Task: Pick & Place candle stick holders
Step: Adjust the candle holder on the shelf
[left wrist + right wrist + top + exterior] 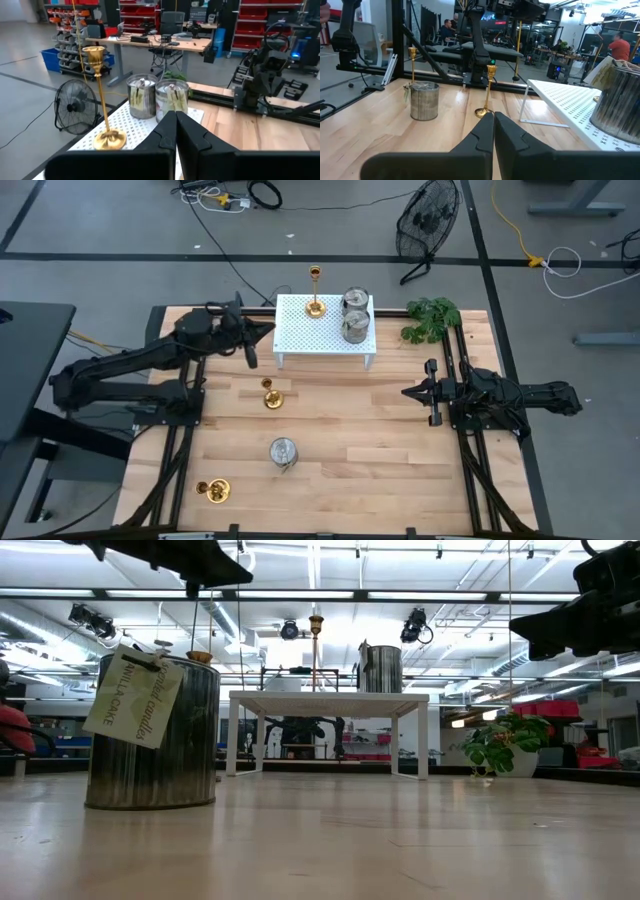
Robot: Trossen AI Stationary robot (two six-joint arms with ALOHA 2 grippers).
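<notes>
The left hand (268, 330) hangs in the air just beside the left end of the white rack (300, 335). Its two dark fingers (167, 135) are pressed together, and it holds nothing. The right hand (408, 392) waits over the right side of the counter (380, 440), well apart from the rack. Its fingers (490, 132) are pressed together too, with nothing between them.

On the rack stands a tall gold candle holder (315, 292). It has a round flat foot, a thin stem and a little cup on top. Near it on the rack sit two short silver tins (354, 317), touching each other. They are shiny, round like cans, and have paper tags.

On the bare wood, a second gold holder (271, 393) stands in front of the rack. A third silver tin (283, 452) sits nearer the front, with a pale green tag. A last gold holder (215, 490) is at the front left corner.

A green plant (432, 317) sits by the rack's right end.
</notes>
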